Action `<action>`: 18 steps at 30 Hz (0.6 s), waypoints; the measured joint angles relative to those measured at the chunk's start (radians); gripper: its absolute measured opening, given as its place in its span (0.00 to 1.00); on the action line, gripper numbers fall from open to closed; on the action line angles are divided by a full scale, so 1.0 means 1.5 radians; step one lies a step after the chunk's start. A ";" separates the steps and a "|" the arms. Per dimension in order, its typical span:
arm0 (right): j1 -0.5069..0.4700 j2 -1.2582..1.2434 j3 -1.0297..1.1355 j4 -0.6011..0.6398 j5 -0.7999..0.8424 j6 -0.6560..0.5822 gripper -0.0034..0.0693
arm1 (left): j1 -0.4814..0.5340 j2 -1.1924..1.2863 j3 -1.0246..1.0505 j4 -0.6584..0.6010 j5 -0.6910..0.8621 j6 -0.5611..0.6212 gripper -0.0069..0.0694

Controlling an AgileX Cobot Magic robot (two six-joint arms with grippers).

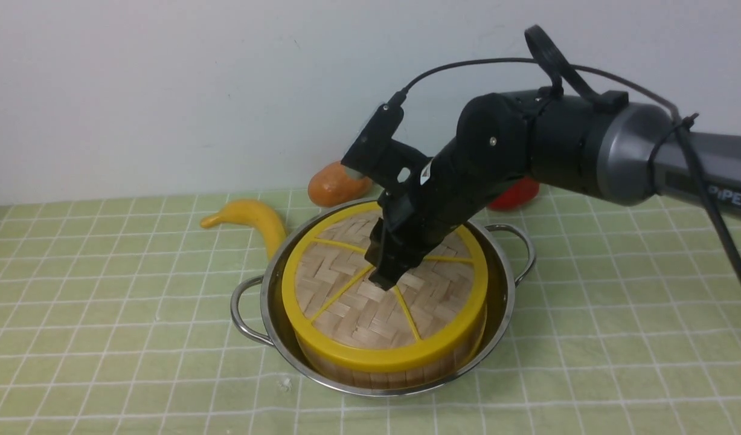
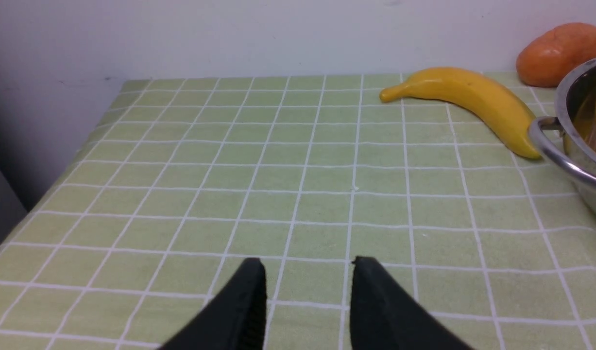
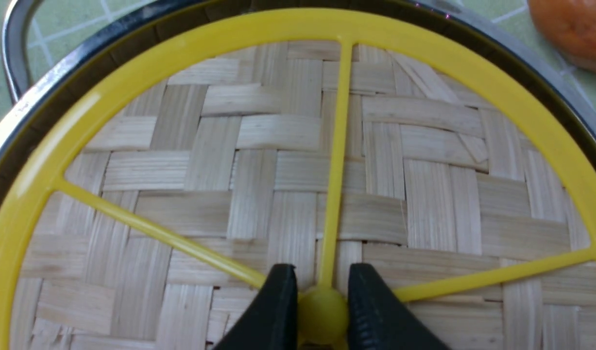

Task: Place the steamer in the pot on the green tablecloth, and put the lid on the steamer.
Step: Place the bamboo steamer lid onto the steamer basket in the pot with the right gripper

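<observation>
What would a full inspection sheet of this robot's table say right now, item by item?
Surface: green tablecloth, flat, white grid, no spills seen.
Job's things: steamer sits in the pot; lid rests on the steamer.
Clutter: banana against the pot's far left side; orange fruit and red object behind the pot.
Grippers: right gripper closed on the lid's yellow hub; left gripper open, empty, over bare cloth.
Cables: black cable loops above the right arm, away from the pot.
Surroundings: plain white wall; nothing else seen.
</observation>
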 joint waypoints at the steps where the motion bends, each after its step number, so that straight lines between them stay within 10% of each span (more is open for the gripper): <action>1: 0.000 0.000 0.000 0.000 0.000 0.000 0.25 | 0.000 0.000 0.000 0.000 0.000 0.000 0.41; 18: 0.000 -0.005 0.000 -0.006 0.006 0.000 0.25 | 0.000 0.000 0.000 0.000 0.000 0.000 0.41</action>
